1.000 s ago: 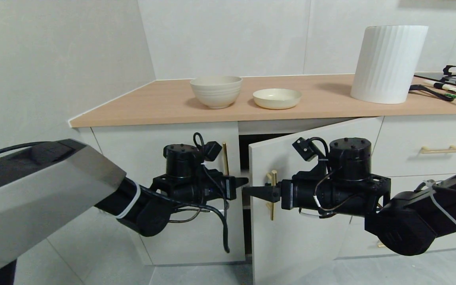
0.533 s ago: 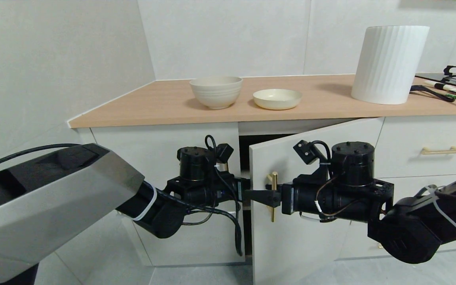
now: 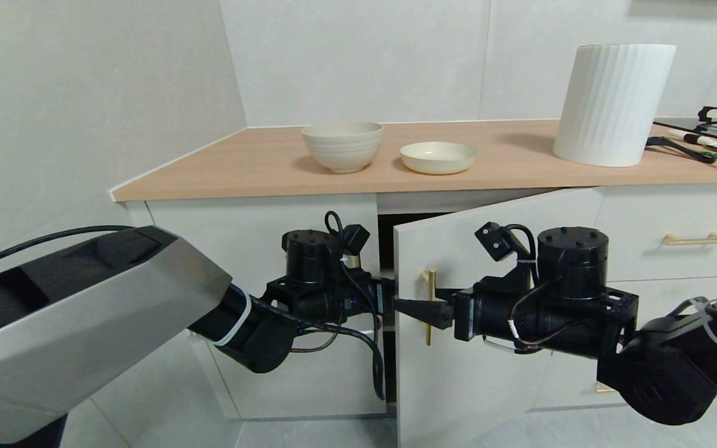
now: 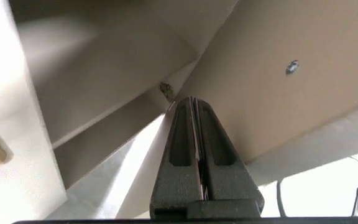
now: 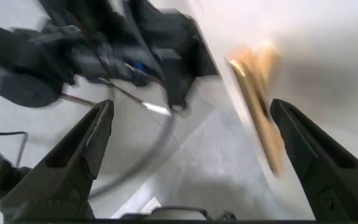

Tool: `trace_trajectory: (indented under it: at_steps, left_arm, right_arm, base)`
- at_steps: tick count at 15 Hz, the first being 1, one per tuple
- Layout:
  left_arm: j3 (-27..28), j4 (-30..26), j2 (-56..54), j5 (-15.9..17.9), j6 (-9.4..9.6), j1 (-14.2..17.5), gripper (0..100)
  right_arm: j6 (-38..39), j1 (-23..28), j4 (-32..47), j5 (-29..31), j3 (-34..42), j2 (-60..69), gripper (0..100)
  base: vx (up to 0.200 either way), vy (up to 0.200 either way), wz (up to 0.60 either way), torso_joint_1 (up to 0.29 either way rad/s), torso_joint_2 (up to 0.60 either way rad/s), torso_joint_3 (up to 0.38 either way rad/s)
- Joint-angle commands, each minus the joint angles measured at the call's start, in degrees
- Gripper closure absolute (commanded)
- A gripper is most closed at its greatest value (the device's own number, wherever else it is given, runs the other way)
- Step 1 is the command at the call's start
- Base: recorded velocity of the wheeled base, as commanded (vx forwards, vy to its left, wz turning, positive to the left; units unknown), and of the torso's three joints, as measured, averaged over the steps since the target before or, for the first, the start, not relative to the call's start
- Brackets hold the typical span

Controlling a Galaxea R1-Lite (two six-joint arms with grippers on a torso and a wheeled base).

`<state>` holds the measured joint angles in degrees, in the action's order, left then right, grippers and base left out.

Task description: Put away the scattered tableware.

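Note:
A cream ribbed bowl [image 3: 342,145] and a shallow cream dish [image 3: 437,156] stand side by side on the wooden counter [image 3: 221,174]. Below them the right cabinet door [image 3: 458,373] hangs partly open. My left gripper [image 3: 387,294] is shut, its tip in the gap at the door's free edge. In the left wrist view its closed fingers [image 4: 188,143] point at the door's inner face. My right gripper [image 3: 413,308] is open in front of the door. Its fingers [image 5: 92,149] straddle the brass handle [image 5: 260,106] without closing on it.
A tall white ribbed container [image 3: 613,102] stands on the counter at the right, with dark utensils [image 3: 701,140] beyond it. The left cabinet door [image 3: 271,249] is closed. A drawer with a brass pull [image 3: 701,238] lies to the right of the open door.
My left arm has pushed to the right, bringing its shut tip up to the door's edge. My right arm has drawn slightly to the right. The door stands about as before.

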<state>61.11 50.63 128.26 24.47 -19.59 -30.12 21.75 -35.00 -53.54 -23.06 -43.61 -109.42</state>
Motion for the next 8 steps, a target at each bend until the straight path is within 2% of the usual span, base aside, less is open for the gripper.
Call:
trace_trajectory:
  at_steps: [1,4,5,6,8]
  left_arm:
    - [0.06,0.09,-0.29,0.14,-0.01,-0.64,100]
    - [0.06,0.96,-0.46,0.14,-0.01,-0.73,100]
    - [0.06,1.58,-0.38,0.14,-0.01,-0.64,100]
    - [0.41,1.76,-0.2,0.32,-0.01,-0.73,100]
    - [1.91,1.76,-0.29,0.41,-0.01,-0.99,100]
  right_arm:
    - [-0.57,1.34,0.1,0.65,1.42,-0.09,0]
    - [-4.08,2.92,0.1,0.74,7.22,2.28,0]
    - [-6.98,2.92,0.1,0.74,10.56,3.69,0]
    - [-12.61,2.83,0.72,0.92,17.15,7.73,0]
    - [-15.6,1.42,2.21,1.71,23.48,12.92,0]
  base:
    - [0.0,0.0,0.0,0.0,0.0,0.0]
    - [0.0,0.0,0.0,0.0,0.0,0.0]
    - [0.0,0.0,0.0,0.0,0.0,0.0]
    - [0.0,0.0,0.0,0.0,0.0,0.0]
    - [0.0,0.0,0.0,0.0,0.0,0.0]
